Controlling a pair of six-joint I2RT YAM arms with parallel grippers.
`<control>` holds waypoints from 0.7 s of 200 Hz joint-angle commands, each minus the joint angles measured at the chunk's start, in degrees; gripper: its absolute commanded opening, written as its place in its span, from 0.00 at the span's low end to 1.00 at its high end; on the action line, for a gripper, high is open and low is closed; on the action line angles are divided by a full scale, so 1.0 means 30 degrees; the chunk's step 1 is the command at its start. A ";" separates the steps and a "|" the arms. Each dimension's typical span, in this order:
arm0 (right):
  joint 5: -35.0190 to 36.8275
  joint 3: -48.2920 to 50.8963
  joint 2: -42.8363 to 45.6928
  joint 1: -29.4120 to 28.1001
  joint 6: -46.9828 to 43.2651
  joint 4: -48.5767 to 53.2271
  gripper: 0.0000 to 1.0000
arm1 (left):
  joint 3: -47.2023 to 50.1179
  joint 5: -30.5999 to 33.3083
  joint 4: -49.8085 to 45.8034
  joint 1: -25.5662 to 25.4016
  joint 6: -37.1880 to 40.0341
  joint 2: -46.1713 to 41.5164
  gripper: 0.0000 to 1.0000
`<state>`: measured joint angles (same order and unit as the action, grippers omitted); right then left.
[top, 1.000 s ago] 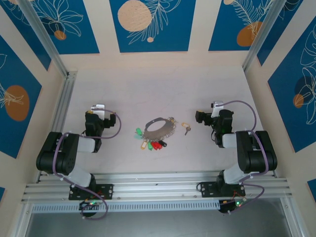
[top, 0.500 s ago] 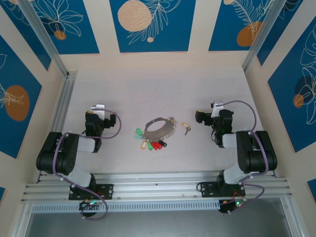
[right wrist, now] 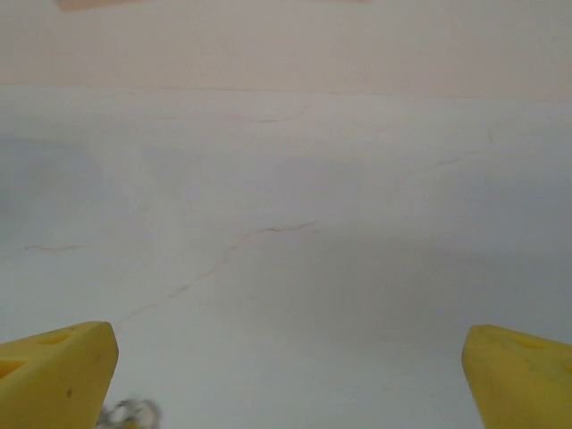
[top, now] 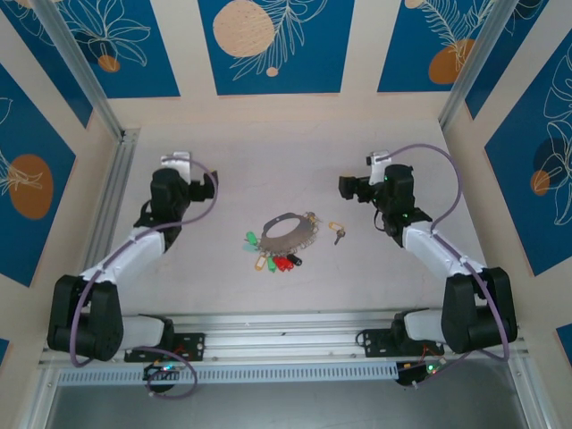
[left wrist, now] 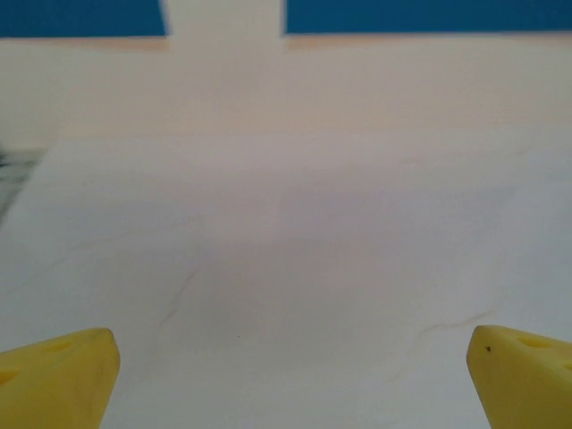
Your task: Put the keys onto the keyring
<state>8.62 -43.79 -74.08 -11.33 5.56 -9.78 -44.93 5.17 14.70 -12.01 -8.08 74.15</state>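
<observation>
Top external view: a large thin grey metal keyring [top: 288, 234] lies flat on the pale, faintly veined table [top: 268, 152], slightly left of the frame's middle. Small keys crowd the hoop's right side and lower edge, and plastic tags fan out at its lower left: green tags [top: 252, 240], a yellow tag [top: 260, 264], red tags [top: 281, 263] and a black tag [top: 295, 260]. Just right of the hoop, apart from it, lies the tiny set of dark metal keys with a small yellowish-gold loop [top: 337, 232]; the loop sits on the side nearer the hoop.

A black-and-white left arm [top: 134, 250] reaches up the left side of the frame, its head well left of the hoop. A matching right arm [top: 429, 246] reaches up the right side, its head above and right of the small keys. Neither touches anything on the table.

Left wrist view: the left gripper [left wrist: 290, 375] is spread wide, its yellow fingertips [left wrist: 55, 375] in the two lower corners with bare table between them.

Right wrist view: the right gripper [right wrist: 288, 375] is likewise spread wide and holds nothing, its yellow fingertips [right wrist: 55, 371] in the lower corners. A blurred grey speck [right wrist: 128, 413] shows at the bottom edge beside the lower-left fingertip; what it is cannot be told.
</observation>
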 commanded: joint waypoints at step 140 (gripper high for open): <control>-0.8197 -0.3382 -0.5107 -0.2068 0.0045 0.7456 0.67 | -0.4831 -1.1298 -0.5717 -0.3160 -0.5734 0.5836 0.90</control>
<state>-11.55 -50.41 -87.22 -18.59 4.75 12.78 -58.00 -27.64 -2.57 -21.26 -23.51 90.15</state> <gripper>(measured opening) 0.674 0.902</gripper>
